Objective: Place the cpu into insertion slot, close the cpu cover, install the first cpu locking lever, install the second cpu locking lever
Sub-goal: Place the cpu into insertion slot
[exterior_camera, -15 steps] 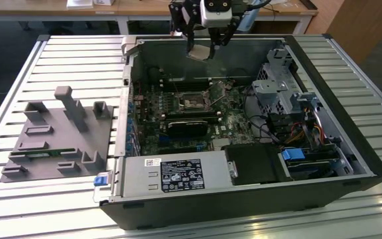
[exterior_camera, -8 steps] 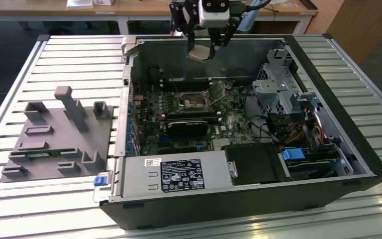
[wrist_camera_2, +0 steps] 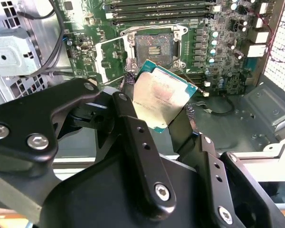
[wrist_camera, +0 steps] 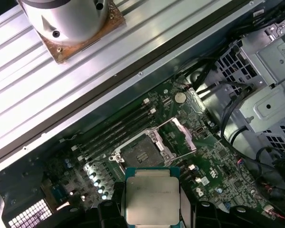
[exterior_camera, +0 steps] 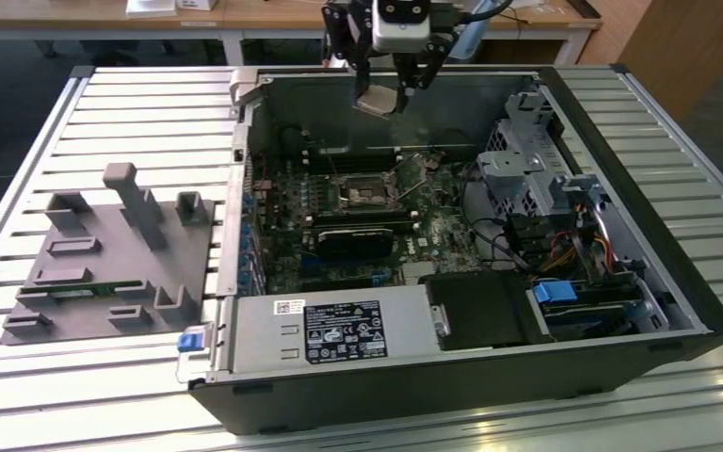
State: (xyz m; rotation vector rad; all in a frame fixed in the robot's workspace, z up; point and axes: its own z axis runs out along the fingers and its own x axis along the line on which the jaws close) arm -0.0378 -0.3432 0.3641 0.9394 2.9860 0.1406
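Right, nearest in the exterior view, low in the frame, sits the black sheet-metal pc case [exterior_camera: 462, 391], side open, on a slatted aluminium counter [exterior_camera: 148, 94]. Just inside its near wall is a grey steel power supply box [exterior_camera: 330, 330] w/ a label. At the exterior view's left, a matt grey fixture plate [exterior_camera: 104, 259] w/ blocky upright posts lies on the counter.

Mid-frame, the green circuit board [exterior_camera: 336, 221] lies flat in the case. The insertion slot [exterior_camera: 364, 191] is a small black-bordered square on it, uncovered, its pin field glinting in both wrist views. The cpu cover [wrist_camera_2: 111, 57], a thin silver frame w/ a square cut-out, stands swung open beside the slot. Long narrow black memory slots [wrist_camera_2: 156, 12] run just past it.

Farther back, upper centre of the exterior view, the arm [exterior_camera: 402, 24] comes straight down, claw [exterior_camera: 384, 94] pointing at the board. The claw is clamped on the cpu [wrist_camera_2: 159, 97], black fingers [wrist_camera_2: 189, 116] pinching two opposite edges. The cpu is a flat square w/ a dull silver lid and teal-green rim, hanging slightly tilted in the air above the board, apart from the slot.
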